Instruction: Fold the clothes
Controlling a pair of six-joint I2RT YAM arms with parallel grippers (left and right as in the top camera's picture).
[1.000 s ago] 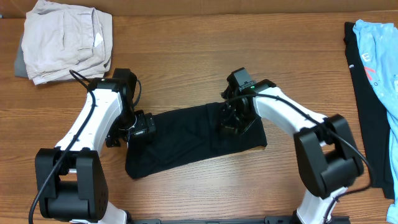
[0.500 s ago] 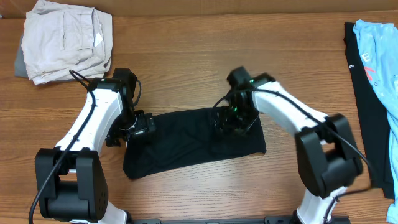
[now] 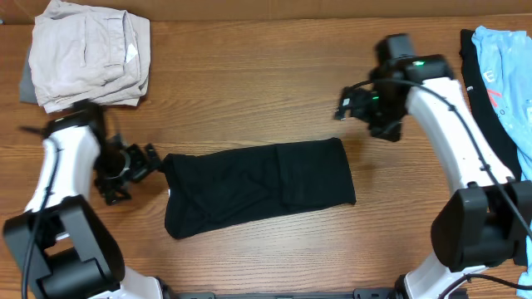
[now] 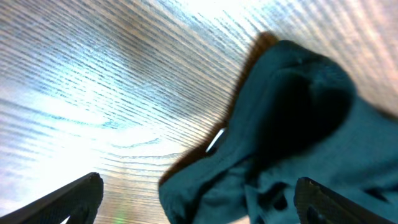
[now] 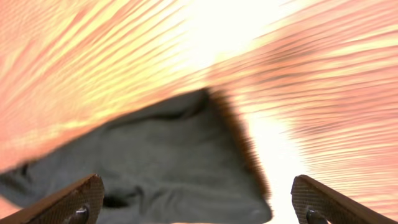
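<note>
Black T-shirt (image 3: 258, 187) folded flat. We find left gripper (image 3: 148, 159) just beside its left end, right gripper (image 3: 344, 106) off its far right corner; both jaws apart, empty, likely clearing the fold.

**Around the T-shirt**

The T-shirt (image 3: 258, 189) lies stretched left to right across the middle of the desk (image 3: 249, 83). The left tool (image 3: 148, 161) sits just beside the T-shirt's left end. The right tool (image 3: 345, 105) is behind its right end, apart from it. A folded garment (image 3: 87, 54) lies well behind and left of the T-shirt. A printed shirt (image 3: 507, 75) lies well to its right, on top of another garment (image 3: 486, 158).
</note>
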